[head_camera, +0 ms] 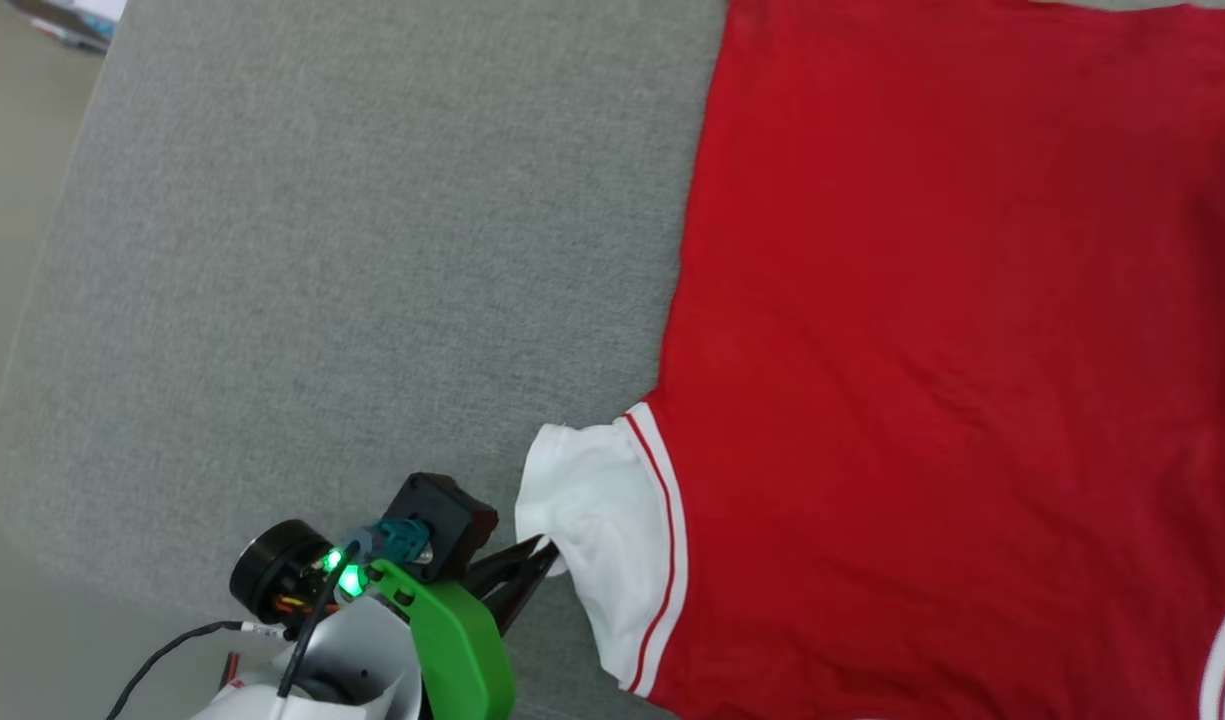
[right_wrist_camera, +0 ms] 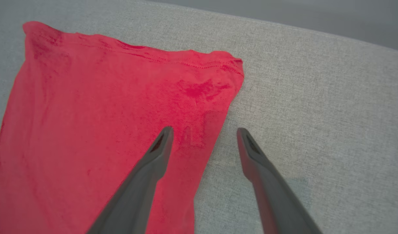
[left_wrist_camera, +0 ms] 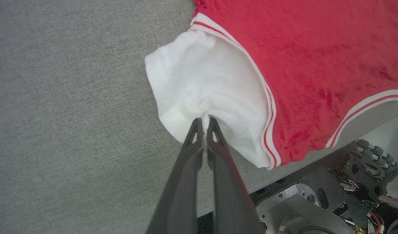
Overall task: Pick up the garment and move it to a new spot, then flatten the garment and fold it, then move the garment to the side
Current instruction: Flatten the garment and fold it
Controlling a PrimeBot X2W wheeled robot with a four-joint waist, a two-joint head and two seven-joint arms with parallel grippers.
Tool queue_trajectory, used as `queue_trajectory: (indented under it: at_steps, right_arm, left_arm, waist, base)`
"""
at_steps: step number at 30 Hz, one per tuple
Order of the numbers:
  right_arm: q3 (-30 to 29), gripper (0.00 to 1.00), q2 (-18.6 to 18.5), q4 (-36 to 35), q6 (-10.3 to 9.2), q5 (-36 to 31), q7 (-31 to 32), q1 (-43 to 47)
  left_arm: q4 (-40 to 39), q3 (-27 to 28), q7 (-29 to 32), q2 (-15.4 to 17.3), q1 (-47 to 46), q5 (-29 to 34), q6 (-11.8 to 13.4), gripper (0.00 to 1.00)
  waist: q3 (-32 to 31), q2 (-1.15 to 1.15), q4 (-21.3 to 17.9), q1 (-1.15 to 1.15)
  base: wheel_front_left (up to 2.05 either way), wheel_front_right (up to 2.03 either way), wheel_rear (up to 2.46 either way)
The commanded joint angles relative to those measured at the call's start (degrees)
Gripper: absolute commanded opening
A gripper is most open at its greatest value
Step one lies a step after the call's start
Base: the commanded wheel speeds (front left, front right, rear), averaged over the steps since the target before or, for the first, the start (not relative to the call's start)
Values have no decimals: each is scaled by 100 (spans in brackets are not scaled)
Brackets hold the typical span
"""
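Observation:
The garment (head_camera: 952, 330) lies spread on the grey surface, plain red side up, filling the right half of the head view. Its white sleeve (head_camera: 597, 510) with red-striped trim sticks out toward the lower middle. My left gripper (head_camera: 544, 552) is shut on that sleeve's edge; in the left wrist view the two dark fingers pinch bunched white cloth (left_wrist_camera: 215, 97) at the gripper (left_wrist_camera: 204, 121). In the right wrist view my right gripper (right_wrist_camera: 203, 131) stands open above the garment's (right_wrist_camera: 104, 123) side edge, near a hem corner, with nothing between the fingers.
The grey felt-covered table (head_camera: 372, 250) stretches bare to the garment's left; its rounded corner and edge run along the left of the head view. The robot's base hardware (left_wrist_camera: 348, 195) shows below the table's near edge in the left wrist view.

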Motion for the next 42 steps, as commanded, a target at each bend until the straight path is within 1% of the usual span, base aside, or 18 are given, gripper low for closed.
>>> queue_trajectory:
  at_steps: [1, 6, 10, 14, 18, 19, 20, 23, 30, 37, 42]
  right_arm:
    - [-44, 100, 14, 115, -4, -139, 57, -191]
    - [-109, 100, 8, 523, -4, -537, 164, -603]
    - [-42, 100, -23, 711, -4, -714, 124, -762]
    - [77, 100, -43, 876, -4, -775, 139, -738]
    - [146, 100, -64, 1097, -4, -819, 316, -592]
    - [159, 39, -65, 1116, -4, -827, 361, -565]
    - [179, 0, -63, 1113, -4, -825, 398, -539]
    - [207, 0, -98, 1052, -4, -796, 437, -458]
    - [233, 0, -197, 1025, -4, -794, 289, -193]
    - [224, 0, -168, 1069, -4, -688, 26, 269]
    - [213, 0, -185, 1076, -4, -545, -143, 776]
  left_arm:
    - [-17, -22, -43, -81, -122, 101, -21, 0]
    - [35, -69, -128, -235, -239, 164, -72, 0]
    - [132, -79, -187, -313, -301, 171, -108, 0]
    - [207, -40, -255, -346, -342, 162, -112, 0]
    - [257, -48, -278, -363, -360, 167, -123, 0]
    - [262, -46, -284, -370, -362, 159, -123, 0]
    - [267, -44, -287, -374, -364, 153, -123, 0]
    - [290, -44, -289, -378, -374, 142, -125, 0]
    - [366, -27, -265, -325, -386, 138, -111, 0]
    - [418, 0, -212, -241, -361, 105, -70, 0]
    - [418, -10, -139, -131, -297, 126, -7, 0]
  waist:
    - [508, 0, 489, -1]
    - [752, 0, 675, -1]
    - [864, 0, 786, -1]
    - [900, 0, 838, -1]
    - [879, 0, 853, -1]
    - [873, 0, 851, -1]
    - [868, 0, 846, -1]
    - [842, 0, 825, -1]
    - [607, 0, 690, -1]
    - [86, 0, 395, -1]
    - [-341, 0, 155, -1]
  base:
    - [0, 0, 0]
    - [0, 0, 0]
    - [0, 0, 0]
    - [0, 0, 0]
    - [0, 0, 0]
    - [0, 0, 0]
    - [0, 0, 0]
    - [0, 0, 0]
    - [0, 0, 0]
    - [0, 0, 0]
    - [0, 0, 0]
